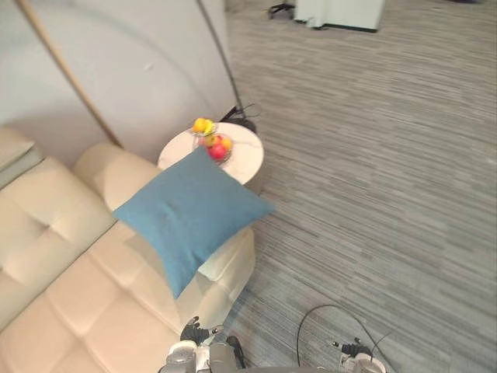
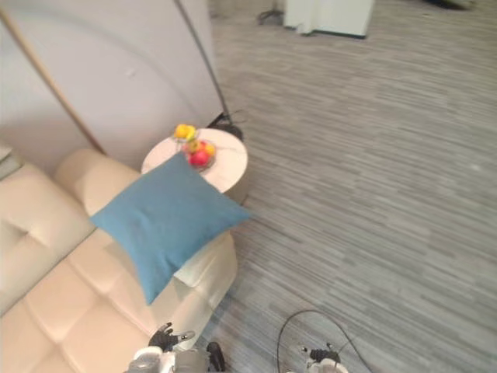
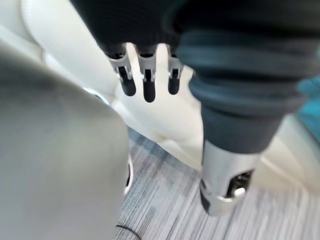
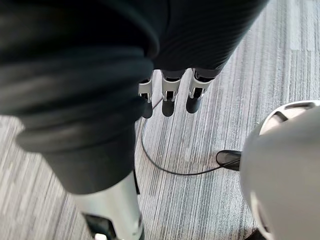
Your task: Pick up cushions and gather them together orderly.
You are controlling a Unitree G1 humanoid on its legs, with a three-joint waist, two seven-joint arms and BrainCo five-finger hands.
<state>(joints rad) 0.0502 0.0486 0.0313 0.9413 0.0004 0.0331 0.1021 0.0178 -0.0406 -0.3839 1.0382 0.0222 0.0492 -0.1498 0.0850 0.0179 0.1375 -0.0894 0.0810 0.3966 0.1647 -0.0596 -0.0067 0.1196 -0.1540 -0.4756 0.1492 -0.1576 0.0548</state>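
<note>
1. The blue cushion [image 1: 190, 214] leans on the sofa [image 1: 70, 287] end, just beside the table [image 1: 247, 159].
2. Left hand [image 3: 148, 82] and right hand [image 4: 169, 97] hang low, fingers [image 4: 193, 97] straight, empty.
3. Best to grip 2 opposite edges, clear of the fruit bowl [image 1: 217, 146].

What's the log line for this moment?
blue cushion: on sofa, untouched | left hand: open, empty | right hand: open, empty

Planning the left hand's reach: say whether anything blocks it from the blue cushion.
Nothing visible does. The left hand hangs low beside the cream tufted sofa; the square blue fabric cushion lies uncovered on its end.
</note>
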